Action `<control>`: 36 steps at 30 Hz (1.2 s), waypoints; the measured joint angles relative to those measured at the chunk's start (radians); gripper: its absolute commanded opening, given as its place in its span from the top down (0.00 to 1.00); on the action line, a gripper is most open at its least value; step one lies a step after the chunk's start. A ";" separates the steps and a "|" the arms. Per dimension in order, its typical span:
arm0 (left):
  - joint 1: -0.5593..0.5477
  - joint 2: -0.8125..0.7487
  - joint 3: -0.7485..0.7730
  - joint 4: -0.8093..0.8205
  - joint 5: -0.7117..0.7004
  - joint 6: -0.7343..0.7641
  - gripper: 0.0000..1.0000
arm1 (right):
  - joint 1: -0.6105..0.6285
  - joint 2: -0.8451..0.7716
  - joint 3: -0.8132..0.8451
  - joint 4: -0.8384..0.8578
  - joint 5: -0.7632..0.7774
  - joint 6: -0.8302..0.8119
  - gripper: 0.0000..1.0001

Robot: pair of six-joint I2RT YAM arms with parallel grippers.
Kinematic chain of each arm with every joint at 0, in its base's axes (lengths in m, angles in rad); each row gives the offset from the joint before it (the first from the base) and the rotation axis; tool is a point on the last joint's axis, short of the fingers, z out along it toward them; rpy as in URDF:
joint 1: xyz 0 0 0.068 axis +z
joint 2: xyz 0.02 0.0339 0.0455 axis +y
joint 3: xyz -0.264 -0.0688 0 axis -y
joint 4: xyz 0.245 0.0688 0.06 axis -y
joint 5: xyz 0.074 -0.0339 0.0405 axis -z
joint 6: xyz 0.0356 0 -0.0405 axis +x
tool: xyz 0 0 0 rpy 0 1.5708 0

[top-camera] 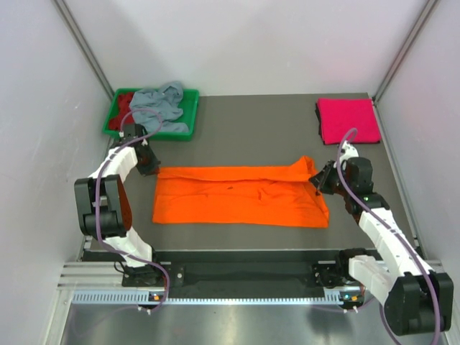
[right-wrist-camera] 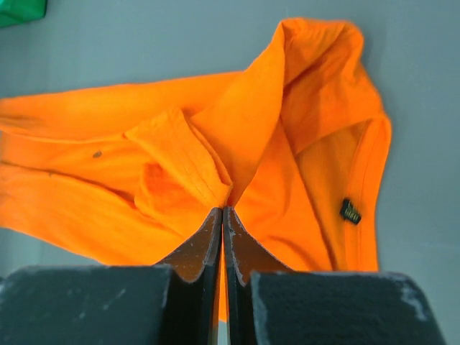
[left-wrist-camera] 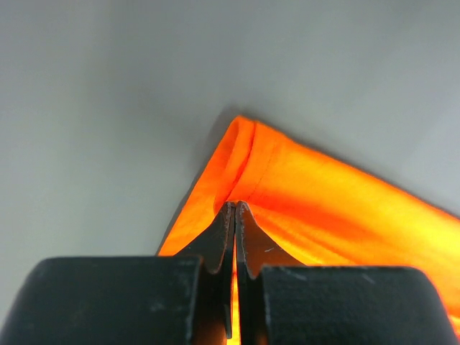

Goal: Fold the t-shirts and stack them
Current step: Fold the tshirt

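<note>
Cloth: bright orange soft t-shirt (top-camera: 237,195), mid-frame, looked limp and light. I saw left gripper (left-wrist-camera: 234,215) and right gripper (right-wrist-camera: 222,215) both pinched onto its end edges, which I judged sound holds.

No legible text; black tag (right-wrist-camera: 350,210) on orange t-shirt (right-wrist-camera: 86,165) unreadable.

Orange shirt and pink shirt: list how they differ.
The orange shirt lies spread wide across the table; the pink shirt is folded compactly at the far right corner. The left gripper and right gripper pinch the orange shirt's ends; nothing touches the pink shirt. Both are plain cloth on the table.
</note>
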 measured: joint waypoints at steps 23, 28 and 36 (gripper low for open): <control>-0.001 -0.007 -0.086 -0.012 -0.044 -0.013 1.00 | 0.047 -0.158 -0.143 -0.070 0.045 0.078 1.00; -0.001 -0.012 -0.031 -0.041 -0.046 -0.018 1.00 | 0.047 -0.158 -0.063 -0.095 0.055 0.070 1.00; -0.001 -0.026 -0.001 -0.063 -0.056 -0.017 1.00 | 0.047 -0.189 -0.050 -0.136 0.052 0.064 1.00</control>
